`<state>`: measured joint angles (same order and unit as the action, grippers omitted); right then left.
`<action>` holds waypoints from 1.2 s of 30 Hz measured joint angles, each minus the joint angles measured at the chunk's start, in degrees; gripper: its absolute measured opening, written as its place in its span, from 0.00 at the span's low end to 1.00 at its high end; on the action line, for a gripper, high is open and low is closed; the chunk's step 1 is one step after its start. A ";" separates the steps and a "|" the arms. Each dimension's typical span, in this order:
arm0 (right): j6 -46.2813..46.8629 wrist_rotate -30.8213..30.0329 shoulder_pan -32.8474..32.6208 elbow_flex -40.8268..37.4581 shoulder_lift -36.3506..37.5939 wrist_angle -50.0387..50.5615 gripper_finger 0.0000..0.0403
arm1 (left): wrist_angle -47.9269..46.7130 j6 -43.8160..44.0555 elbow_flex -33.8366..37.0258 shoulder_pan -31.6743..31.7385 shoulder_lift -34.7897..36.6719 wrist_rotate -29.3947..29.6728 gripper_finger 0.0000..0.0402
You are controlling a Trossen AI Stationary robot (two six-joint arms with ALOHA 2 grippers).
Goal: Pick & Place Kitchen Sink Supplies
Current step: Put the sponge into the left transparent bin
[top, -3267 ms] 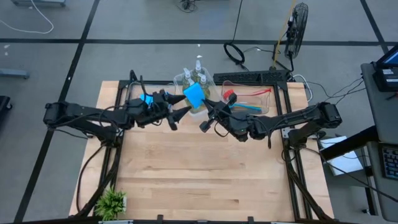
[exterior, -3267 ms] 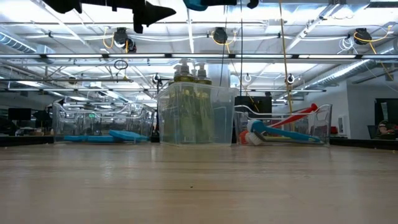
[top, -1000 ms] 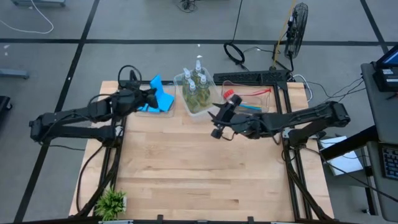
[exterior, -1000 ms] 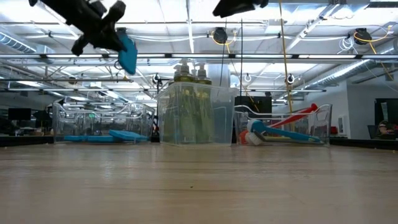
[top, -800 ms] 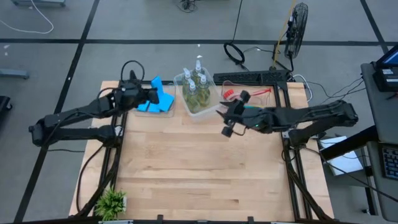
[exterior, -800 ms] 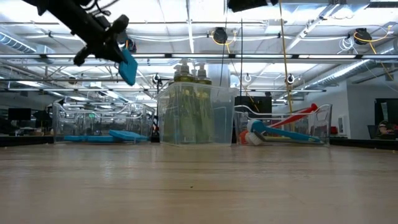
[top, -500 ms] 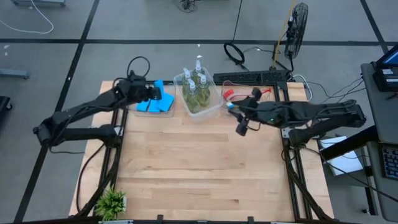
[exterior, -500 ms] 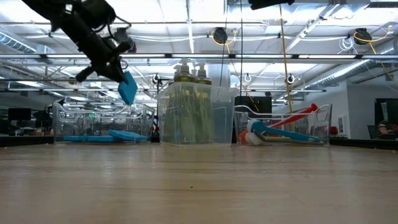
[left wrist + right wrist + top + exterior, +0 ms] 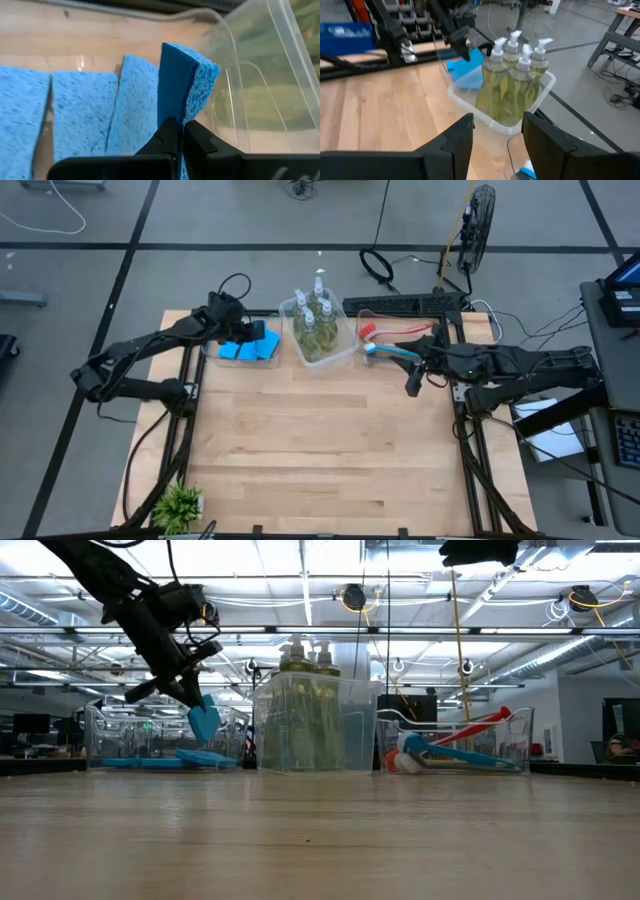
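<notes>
My left gripper [image 9: 192, 692] is shut on a light-blue sponge [image 9: 204, 722] just above the clear left tub [image 9: 130, 735] at the table's far left. Three more sponges [image 9: 82, 115] lie flat side by side on that tub's floor. Several pump bottles [image 9: 316, 320] of yellow-green liquid stand in the middle tub. Dish brushes [image 9: 395, 348] lie in the right tub. My right gripper [image 9: 411, 387] hangs open and empty high above the table's right side, near the brush tub. My left gripper pinches the sponge's two broad faces [image 9: 172, 112] between its two fingers [image 9: 200, 139], at one end of the sponge. The fingers slant down from the table's left. The sponge stands on edge beyond the fingertips, clear of the flat sponges under it.
The bottle tub's clear wall [image 9: 260, 75] stands close beside the held sponge. A small green plant [image 9: 180, 505] sits at the near left corner. The wooden tabletop [image 9: 320, 440] in front of the tubs is bare.
My left gripper has gone down toward the left tub with the sponge, rolling its wrist, so the sponge has sunk to just above the tub's flat sponges. My right gripper has drawn back toward the table's right edge, now open and empty.
</notes>
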<state>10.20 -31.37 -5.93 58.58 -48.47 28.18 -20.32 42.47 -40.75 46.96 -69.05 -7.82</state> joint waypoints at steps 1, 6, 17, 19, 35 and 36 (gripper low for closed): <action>0.04 0.04 0.00 -0.92 0.77 -1.02 0.39 | -0.10 -0.12 0.00 0.35 -0.21 -1.17 0.02; -0.40 0.06 0.00 -4.99 3.69 -6.18 0.39 | -0.35 -0.17 0.00 2.09 -1.09 -3.92 0.02; -0.39 0.13 0.00 -6.90 4.66 -7.38 0.39 | -0.78 -0.77 0.00 3.28 -4.94 -6.13 0.03; -0.38 0.15 0.00 -6.90 4.66 -7.38 0.39 | -0.82 -1.56 0.00 3.28 -5.88 -5.95 0.04; -0.38 0.17 0.00 -6.90 4.66 -9.41 0.39 | -0.54 -6.46 0.00 3.28 -5.85 -5.63 0.33; -0.38 0.17 0.00 -6.90 4.66 -9.66 0.39 | -0.52 -6.96 0.00 3.28 -5.85 -5.64 0.36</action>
<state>9.82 -31.20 -5.93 51.68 -43.81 18.53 -20.84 35.52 -40.75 50.24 -74.89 -13.47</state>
